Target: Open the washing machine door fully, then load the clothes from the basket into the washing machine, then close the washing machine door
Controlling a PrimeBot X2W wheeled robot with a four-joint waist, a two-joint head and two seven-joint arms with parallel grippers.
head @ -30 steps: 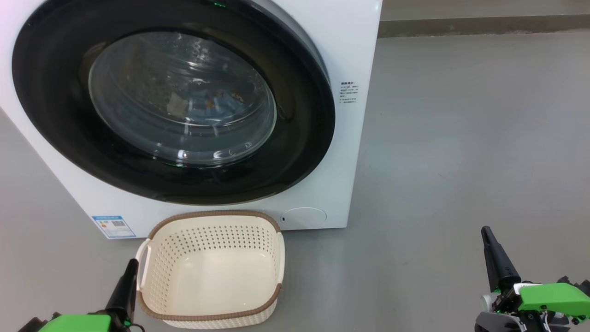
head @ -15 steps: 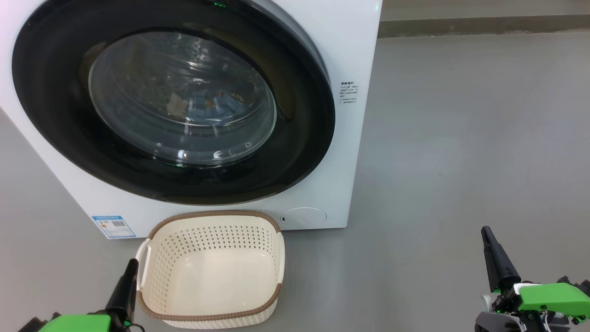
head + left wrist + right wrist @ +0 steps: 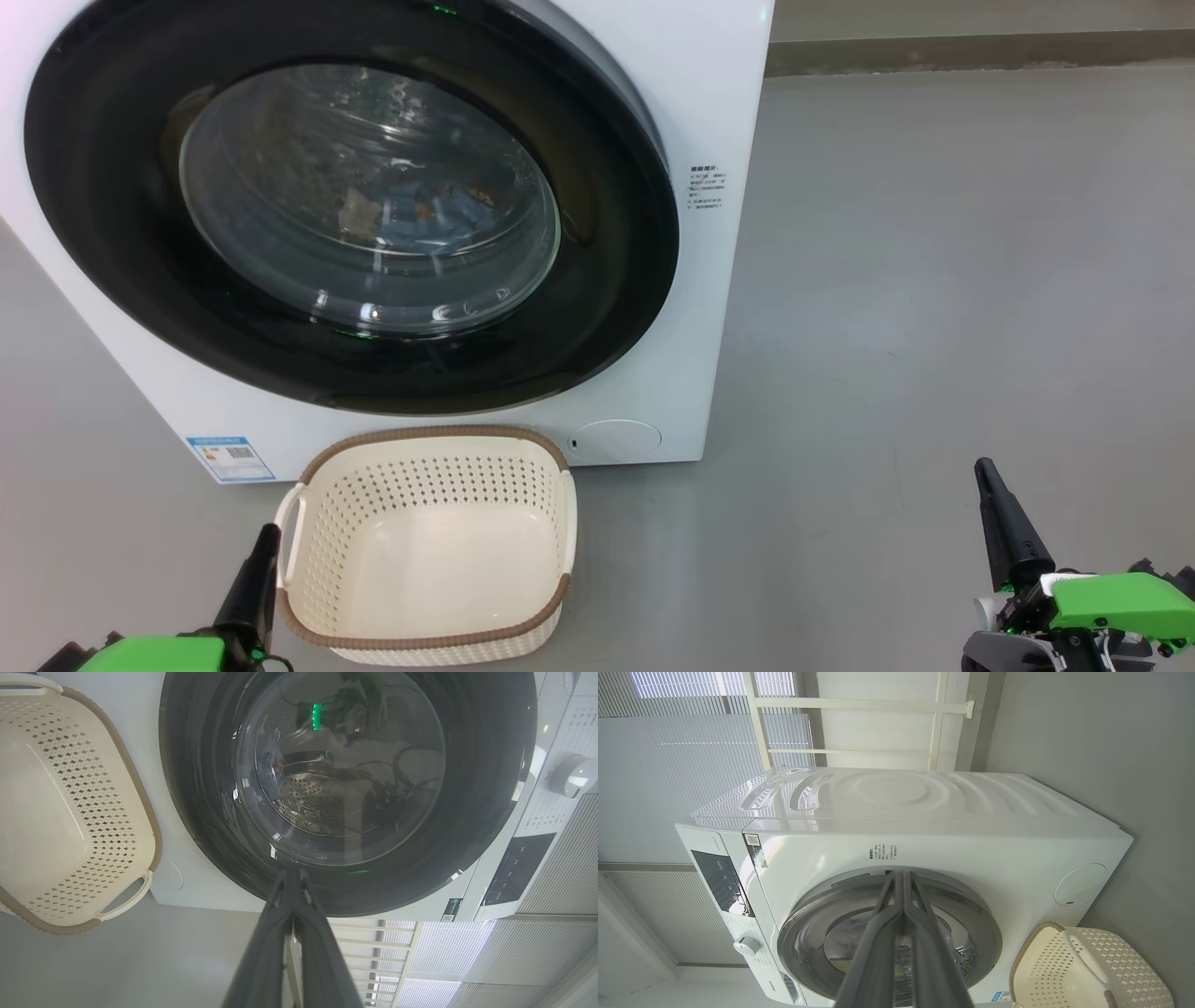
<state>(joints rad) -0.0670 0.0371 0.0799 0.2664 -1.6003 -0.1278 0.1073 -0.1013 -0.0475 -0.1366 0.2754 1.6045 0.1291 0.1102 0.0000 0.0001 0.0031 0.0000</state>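
Stillness persists: washing machine door (image 3: 355, 205) shut, clothes (image 3: 437, 201) inside, basket (image 3: 429, 434) empty, left end effector (image 3: 270, 534) and right end effector (image 3: 982, 467) closed; task looks complete.

Downward head view, sideways wrist views, all on the washing machine (image 3: 719, 112)

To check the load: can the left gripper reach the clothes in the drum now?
Probably not. The clothes lie behind the door, which looks closed. The left gripper, shut, sits low beside the basket; the door must be opened first.
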